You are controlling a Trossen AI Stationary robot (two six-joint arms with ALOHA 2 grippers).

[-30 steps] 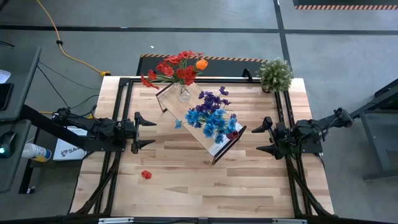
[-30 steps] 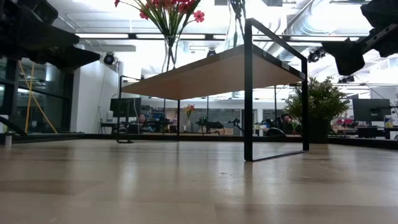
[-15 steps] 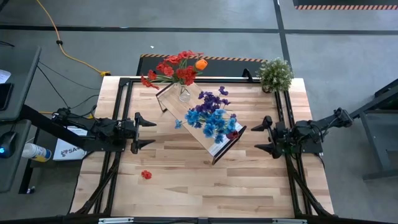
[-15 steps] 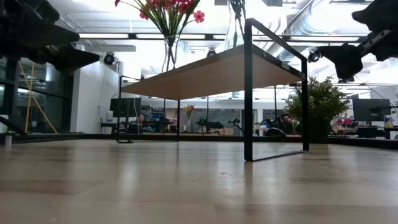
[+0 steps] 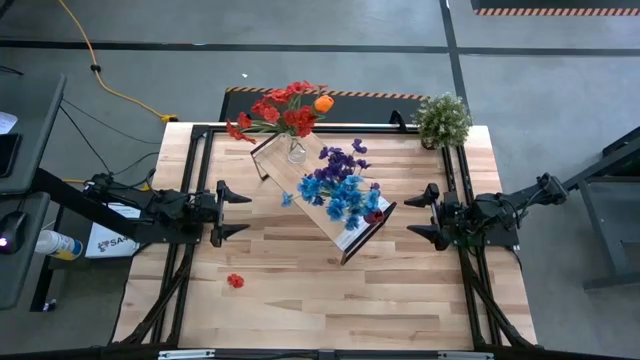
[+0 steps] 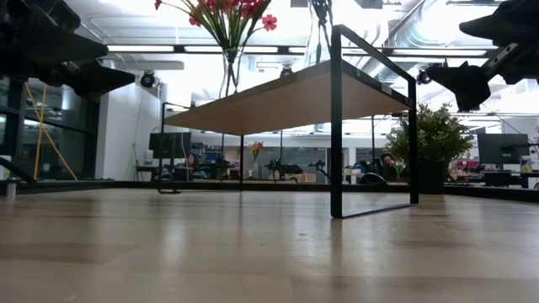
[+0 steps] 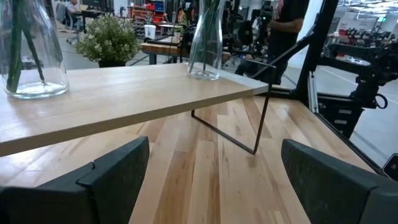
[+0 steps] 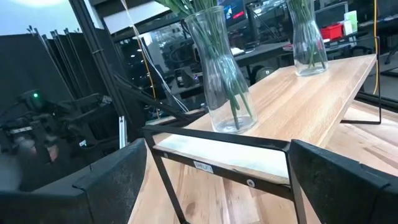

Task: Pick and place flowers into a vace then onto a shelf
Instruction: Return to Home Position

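A loose red bloom [image 5: 235, 281] lies at 7 o'clock on your worktop [image 5: 300, 300]. The left gripper [image 5: 245, 213] waits spread at 9. The right gripper [image 5: 408, 215], spread and empty at 3, has just shifted slightly, so homing looks nearly done. Beyond them, the shelf [image 5: 285, 172] carries blue flowers [image 5: 340, 188] toward 4 and red flowers [image 5: 285, 110] in their vase [image 5: 297, 152] toward 11.

The only lettering that can be partly read is dark capitals beginning "SA" on a white box [image 5: 103, 241] at the left edge of the high view; the rest is hidden. Near the centre of the right wrist view, a small label [image 8: 203, 165] on the shelf [image 8: 311, 93] frame is too small to read.
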